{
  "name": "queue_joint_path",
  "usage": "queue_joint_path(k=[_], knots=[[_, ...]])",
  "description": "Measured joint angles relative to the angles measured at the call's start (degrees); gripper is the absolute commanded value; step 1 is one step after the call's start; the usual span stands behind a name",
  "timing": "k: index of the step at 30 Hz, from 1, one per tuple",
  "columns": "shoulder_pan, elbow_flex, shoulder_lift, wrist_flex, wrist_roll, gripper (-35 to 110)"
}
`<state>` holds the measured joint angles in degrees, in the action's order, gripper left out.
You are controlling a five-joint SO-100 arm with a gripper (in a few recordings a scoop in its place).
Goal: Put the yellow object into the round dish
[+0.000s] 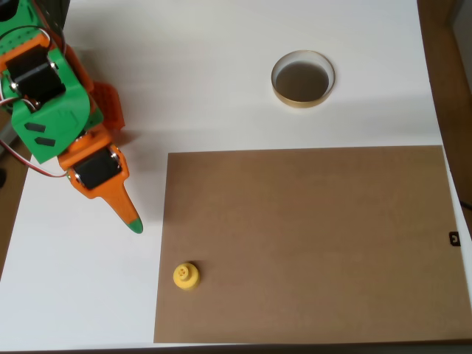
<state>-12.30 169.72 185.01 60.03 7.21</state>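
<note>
On the brown mat (pixel 310 243), near left, the yellow object (pixel 186 276) is sitting upright; the round dish (pixel 302 79) is resting at the back of the desk (pixel 206 81), a little right of centre; the tool (pixel 125 210) is hovering left, clenched or released I cannot tell.

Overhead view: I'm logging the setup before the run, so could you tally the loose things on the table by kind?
Yellow object: 1
Round dish: 1
Brown board: 1
Total: 3
</note>
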Motion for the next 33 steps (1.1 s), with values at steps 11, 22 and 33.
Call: queue_joint_path(k=[11, 22, 33], knots=[[-0.97, 0.00, 0.00, 0.00, 0.00, 0], [-0.97, 0.00, 0.00, 0.00, 0.00, 1], [-0.97, 0.00, 0.00, 0.00, 0.00, 0]])
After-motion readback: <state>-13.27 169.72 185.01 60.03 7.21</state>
